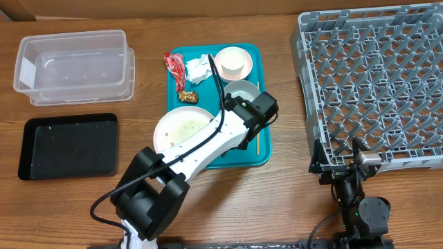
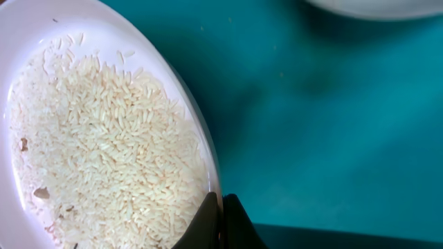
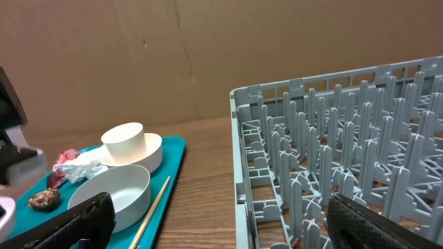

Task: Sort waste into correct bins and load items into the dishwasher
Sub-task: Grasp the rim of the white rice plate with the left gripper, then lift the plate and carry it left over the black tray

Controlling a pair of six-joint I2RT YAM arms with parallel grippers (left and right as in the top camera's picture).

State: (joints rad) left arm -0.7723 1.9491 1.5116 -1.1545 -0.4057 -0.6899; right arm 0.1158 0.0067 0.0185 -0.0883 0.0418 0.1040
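My left gripper point(image 2: 221, 216) is shut on the rim of the pale plate point(image 2: 104, 138), which holds white rice crumbs point(image 2: 118, 152). Seen from above, the plate point(image 1: 176, 128) is held up over the teal tray's front left, with my left arm across its right side. Behind it lie the red wrapper point(image 1: 174, 67), white napkin point(image 1: 199, 68) and brown lump point(image 1: 188, 96). The white cup point(image 1: 234, 63) stands in the pink bowl point(image 3: 151, 155), the grey-blue bowl point(image 1: 241, 90) in front of them, and the wooden stick point(image 3: 151, 207) beside it. My right gripper point(image 3: 220, 207) hangs open at the dishwasher rack's point(image 1: 374, 83) near left corner.
The clear tub point(image 1: 76, 66) stands at the back left with the black tray point(image 1: 68, 145) in front of it. The teal tray point(image 1: 259, 155) sits mid-table. A strip of bare wood separates it from the rack.
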